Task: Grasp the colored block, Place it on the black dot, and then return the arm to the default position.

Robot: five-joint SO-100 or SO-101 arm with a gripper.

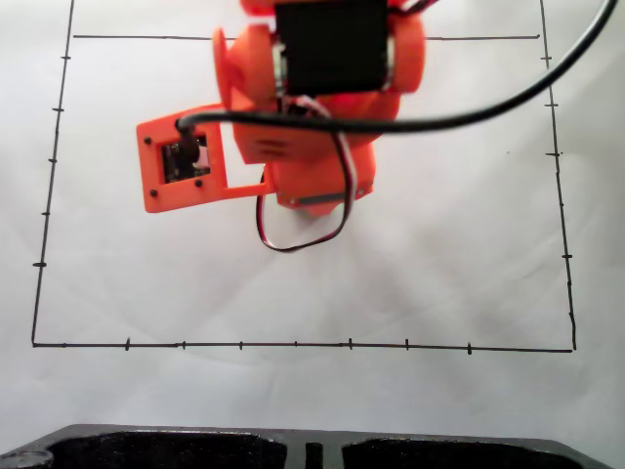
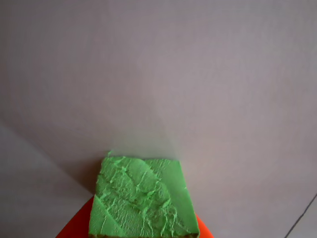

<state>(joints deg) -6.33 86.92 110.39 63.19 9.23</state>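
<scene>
The colored block [image 2: 142, 198] is being gripped by the claw [image 2: 141, 230], closed against it, over bare white paper [image 1: 293, 293]; open room is being left toward the drawn border lines [image 1: 293, 344].

White paper [image 1: 293, 293] covers the bench in the fixed view, marked with a thin black border line [image 1: 293, 345] carrying short ticks. A dark moulded tray edge [image 1: 156, 447] lies at 6 o'clock. Lighting is even and diffuse, with soft grey shadows at centre.
</scene>
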